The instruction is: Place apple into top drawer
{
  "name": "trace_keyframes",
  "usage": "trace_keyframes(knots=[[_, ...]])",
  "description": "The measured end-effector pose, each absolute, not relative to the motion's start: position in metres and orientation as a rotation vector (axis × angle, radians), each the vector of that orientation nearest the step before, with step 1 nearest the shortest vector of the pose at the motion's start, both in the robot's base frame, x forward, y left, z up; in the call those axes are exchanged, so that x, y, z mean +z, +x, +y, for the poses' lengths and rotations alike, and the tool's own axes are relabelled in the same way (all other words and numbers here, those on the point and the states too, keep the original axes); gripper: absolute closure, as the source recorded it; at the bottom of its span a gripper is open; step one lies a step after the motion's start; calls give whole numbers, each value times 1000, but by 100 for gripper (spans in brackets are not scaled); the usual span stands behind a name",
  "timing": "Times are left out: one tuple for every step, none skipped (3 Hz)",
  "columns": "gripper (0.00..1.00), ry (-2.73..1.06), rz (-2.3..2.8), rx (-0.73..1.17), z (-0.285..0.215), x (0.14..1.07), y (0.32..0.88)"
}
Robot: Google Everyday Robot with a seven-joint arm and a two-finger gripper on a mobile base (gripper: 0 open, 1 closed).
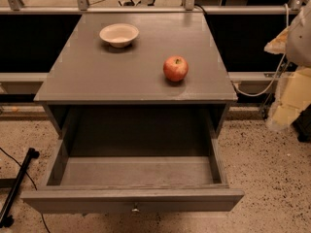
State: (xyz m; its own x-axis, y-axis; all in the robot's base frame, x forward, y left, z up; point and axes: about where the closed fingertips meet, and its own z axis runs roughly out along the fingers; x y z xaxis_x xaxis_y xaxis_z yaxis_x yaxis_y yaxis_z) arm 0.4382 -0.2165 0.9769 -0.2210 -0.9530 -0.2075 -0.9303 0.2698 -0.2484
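The red apple [175,68] with a yellowish patch by its stem stands on the grey cabinet top [97,76], right of centre near the front edge. The top drawer [133,200] below is pulled out wide; its inside [136,171] holds nothing, and a small metal knob [135,208] sits at the middle of its front panel. My gripper [286,101] and arm are at the far right edge of the view, beside the cabinet and well apart from the apple, holding nothing that I can see.
A cream-white bowl [119,34] stands on the cabinet top at the back left. A black stand leg [17,188] and a cable lie on the speckled floor at the left. A metal rail [146,8] runs behind the cabinet.
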Motion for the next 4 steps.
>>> trace_keyframes(knots=[[0,-1723,2230,-101,-216,977,438],[0,-1708,2111,-34,-198,973,464],[0,-1717,1989,70,-167,958,511],[0,-1700,1937,152,-144,938,567]])
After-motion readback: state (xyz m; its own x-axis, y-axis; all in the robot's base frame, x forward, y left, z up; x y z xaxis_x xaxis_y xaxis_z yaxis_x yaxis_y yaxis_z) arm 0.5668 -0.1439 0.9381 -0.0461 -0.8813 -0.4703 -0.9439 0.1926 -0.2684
